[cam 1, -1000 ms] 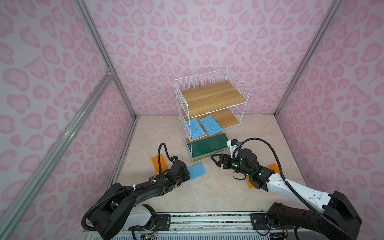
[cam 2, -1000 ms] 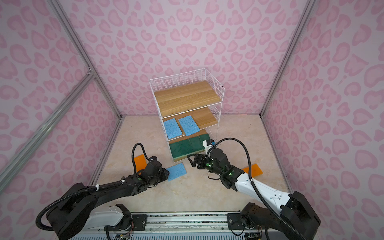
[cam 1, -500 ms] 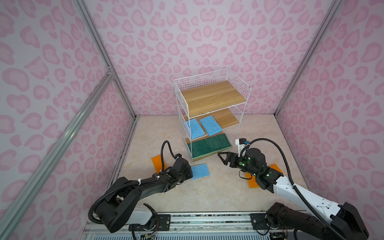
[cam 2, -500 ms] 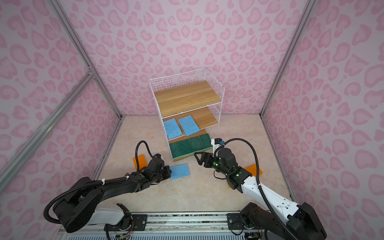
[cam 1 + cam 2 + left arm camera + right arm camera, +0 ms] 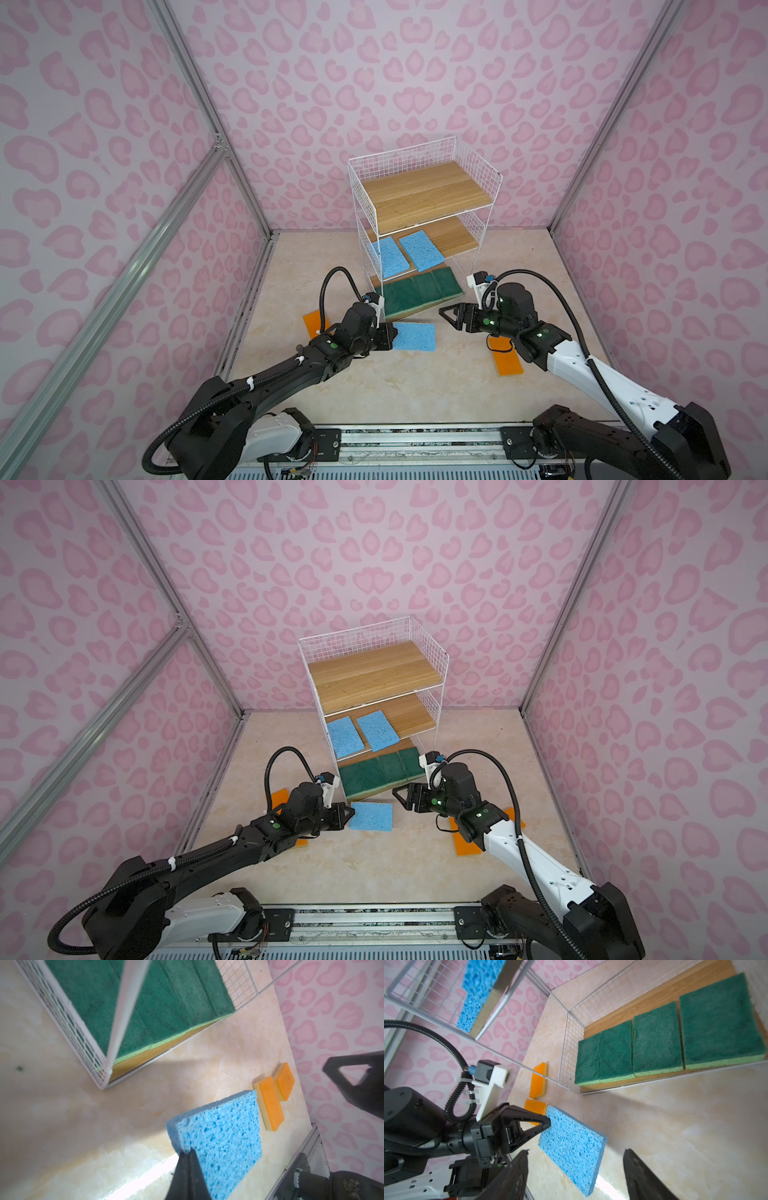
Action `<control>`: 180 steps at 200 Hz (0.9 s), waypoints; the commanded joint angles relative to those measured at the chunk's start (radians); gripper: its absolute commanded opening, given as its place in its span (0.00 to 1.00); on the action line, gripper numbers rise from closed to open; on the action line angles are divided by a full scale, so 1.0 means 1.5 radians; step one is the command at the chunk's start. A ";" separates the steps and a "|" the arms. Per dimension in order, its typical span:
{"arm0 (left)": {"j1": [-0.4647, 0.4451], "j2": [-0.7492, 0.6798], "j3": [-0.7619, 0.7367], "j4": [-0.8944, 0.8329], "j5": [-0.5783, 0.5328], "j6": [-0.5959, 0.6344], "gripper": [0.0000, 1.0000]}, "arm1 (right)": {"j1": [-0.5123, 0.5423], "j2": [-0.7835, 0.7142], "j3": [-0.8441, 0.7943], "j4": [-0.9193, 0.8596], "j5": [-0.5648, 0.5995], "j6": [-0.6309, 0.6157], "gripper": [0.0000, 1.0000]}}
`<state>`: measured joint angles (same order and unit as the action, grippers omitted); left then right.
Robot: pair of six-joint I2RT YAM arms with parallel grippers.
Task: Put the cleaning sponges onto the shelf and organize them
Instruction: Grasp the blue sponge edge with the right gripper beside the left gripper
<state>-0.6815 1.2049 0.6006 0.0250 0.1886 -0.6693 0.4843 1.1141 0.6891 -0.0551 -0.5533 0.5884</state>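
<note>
On the shelf, green sponges and two blue sponges are sitting; left tool is clamping the third blue sponge; right tool is gaping empty; orange sponges are waiting.

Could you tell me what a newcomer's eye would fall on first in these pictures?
The white wire shelf near the back wall stands out, with four green sponges in a row on its bottom board. In front of it, the left claw pinches a blue sponge by its edge.
</note>
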 commanded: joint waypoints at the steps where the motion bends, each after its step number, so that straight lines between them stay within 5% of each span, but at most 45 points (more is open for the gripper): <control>1: 0.000 -0.025 0.024 -0.028 0.023 0.040 0.04 | 0.000 0.025 0.014 -0.029 -0.074 -0.039 0.73; 107: 0.014 -0.062 0.057 -0.033 0.064 0.039 0.04 | 0.007 0.080 0.029 0.014 -0.144 -0.016 0.43; 180: 0.016 -0.079 0.058 -0.030 0.080 0.040 0.04 | 0.007 0.087 0.035 0.024 -0.141 -0.012 0.38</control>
<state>-0.6586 1.1004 0.6773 -0.0353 0.2882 -0.6102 0.4927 1.2373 0.7368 -0.0498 -0.7513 0.5648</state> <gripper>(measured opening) 0.053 0.396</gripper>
